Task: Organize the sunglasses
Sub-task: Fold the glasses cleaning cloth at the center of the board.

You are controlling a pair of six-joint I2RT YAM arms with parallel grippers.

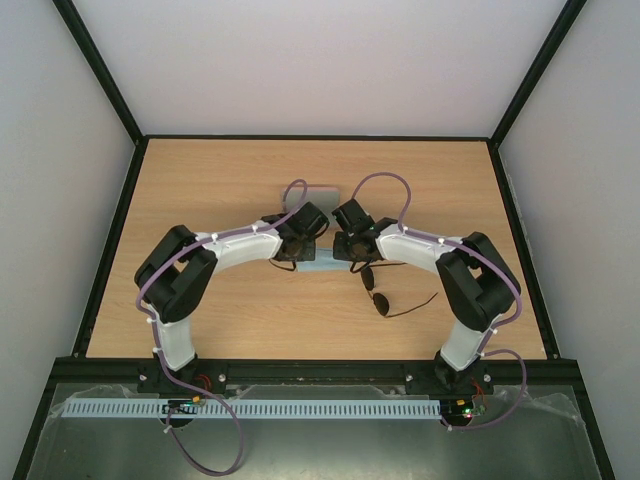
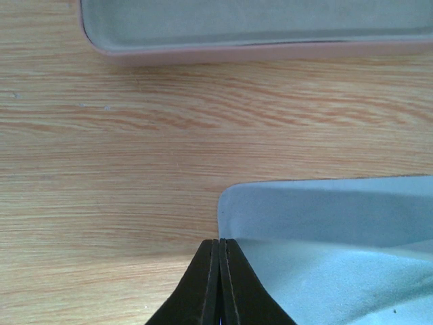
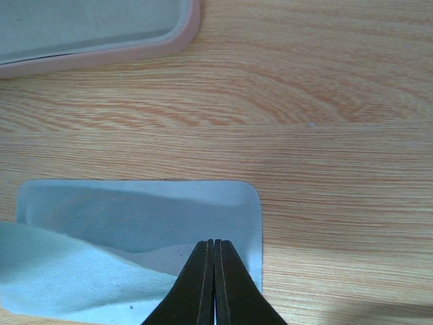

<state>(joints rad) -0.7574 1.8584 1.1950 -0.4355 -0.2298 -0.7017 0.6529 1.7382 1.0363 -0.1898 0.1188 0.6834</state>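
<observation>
Left gripper point(image 2: 218, 242) and right gripper point(image 3: 214, 242) pinch a cloth point(image 2: 325, 217).
Jaws closed on its lifted edge; sunglasses point(image 1: 380, 299) lie near it.

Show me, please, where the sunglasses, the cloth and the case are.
sunglasses point(image 1: 381, 304): top view, on the nearer dark lens.
cloth point(image 3: 142, 213): right wrist view, on its flat lower layer.
case point(image 2: 270, 52): left wrist view, on its pink rim.

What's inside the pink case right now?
Only bare grey lining shows along the near edge of the pink case. The rest lies outside the wrist views and is partly hidden by the arms from above. The sunglasses lie on the table.
</observation>
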